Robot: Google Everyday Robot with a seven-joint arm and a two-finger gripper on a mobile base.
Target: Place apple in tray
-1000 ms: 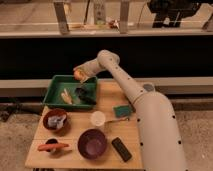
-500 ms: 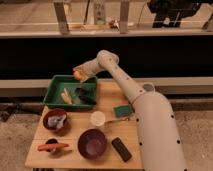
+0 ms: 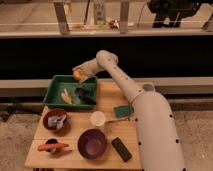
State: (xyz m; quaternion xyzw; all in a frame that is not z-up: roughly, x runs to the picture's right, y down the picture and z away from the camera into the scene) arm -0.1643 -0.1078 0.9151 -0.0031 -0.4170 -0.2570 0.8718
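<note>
The apple (image 3: 77,75) is a small orange-yellow fruit at my gripper (image 3: 78,74), just above the far right edge of the dark green tray (image 3: 56,84). The gripper is opening at the apple and reaches in from the right on the white arm. The tray sits at the table's back left. It holds a pale banana-like piece (image 3: 66,96) and a dark object (image 3: 85,96).
On the wooden table stand a dark bowl with crumpled wrappers (image 3: 55,120), an orange carrot (image 3: 52,147) at the front left, a purple bowl (image 3: 93,143), a white cup (image 3: 98,119), a green sponge (image 3: 122,110) and a black rectangular object (image 3: 121,148).
The gripper with the apple has barely moved; it stays over the tray's far right edge.
</note>
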